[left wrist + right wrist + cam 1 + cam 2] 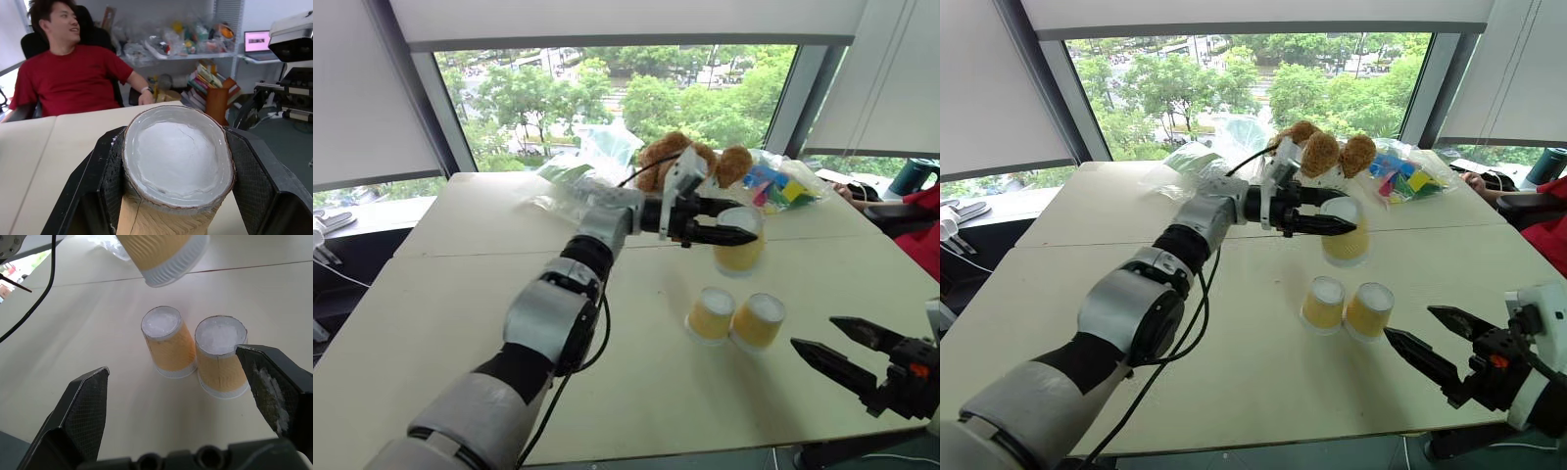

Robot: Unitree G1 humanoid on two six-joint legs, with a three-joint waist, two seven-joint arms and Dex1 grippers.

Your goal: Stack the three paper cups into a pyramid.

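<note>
Between the left gripper's [729,223] black fingers, one ribbed yellow-orange paper cup [740,245] is clamped upside down, white flat base up, hanging clear above the pale table [460,294]. Just below and short of it, two matching cups [711,313] [759,320] stand inverted, side by side and touching. To their right the right gripper [847,348] hovers, fingers spread wide, bare tabletop all around, near the front edge.

**Occluded and cropped items**

Held cup [161,257] was cut off by the right wrist view's edge; its sides were partly covered by the left gripper [171,196] fingers. Teddy bear [690,157] sat partly behind that gripper. Bag contents [778,186] were indistinct.
</note>
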